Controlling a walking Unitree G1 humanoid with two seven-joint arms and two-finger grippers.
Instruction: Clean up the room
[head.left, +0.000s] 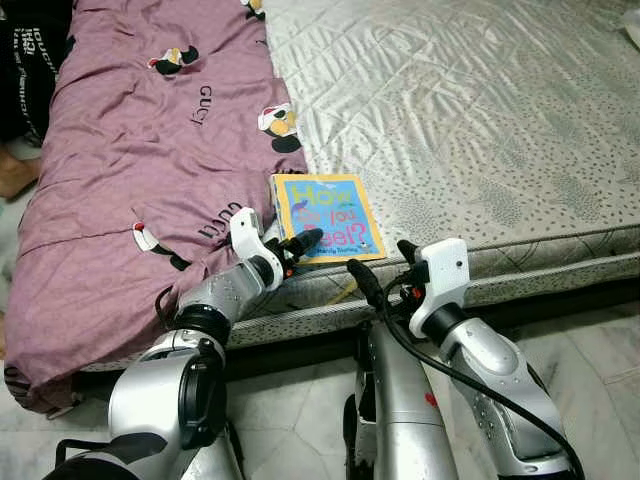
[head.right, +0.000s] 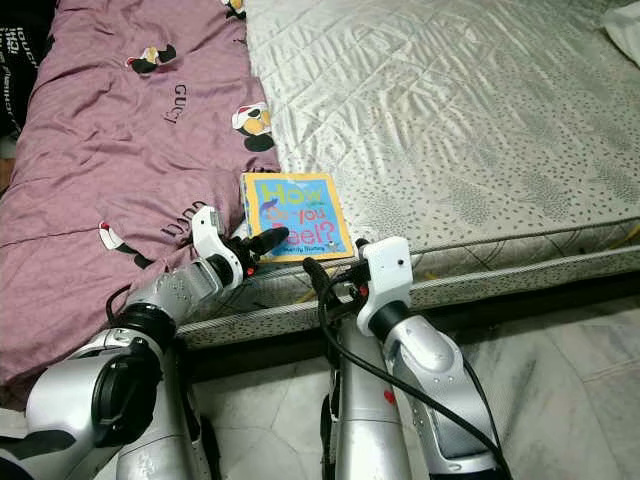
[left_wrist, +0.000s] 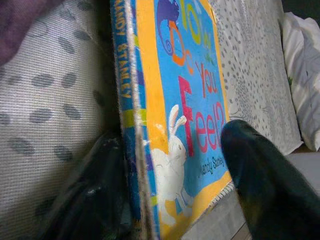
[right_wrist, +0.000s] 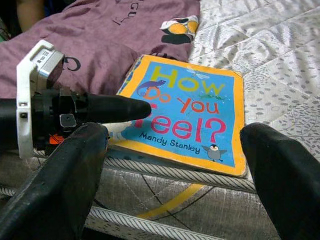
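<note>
While your left gripper (head.left: 300, 243) has its two black fingers spread around the near left corner of the book (head.left: 328, 216), one finger lies over the cover and the other sits low beside the spine, so it straddles the edge without yet pinching it, as far as the left wrist view lets you judge. Your right gripper (head.left: 385, 268) hangs just off the mattress (head.left: 480, 120) edge, fingers wide apart and holding nothing, aimed at the book's near edge from above. The book lies flat at the front edge of the mattress, its left side just beside the purple quilt (head.left: 130, 160), its long axis running away from you toward the head of the bed. Your left arm is plainly the nearer one, already at the spine side; the right is near but apart. You will likely need to squeeze across the book's thickness here, since the book lies flat.
</note>
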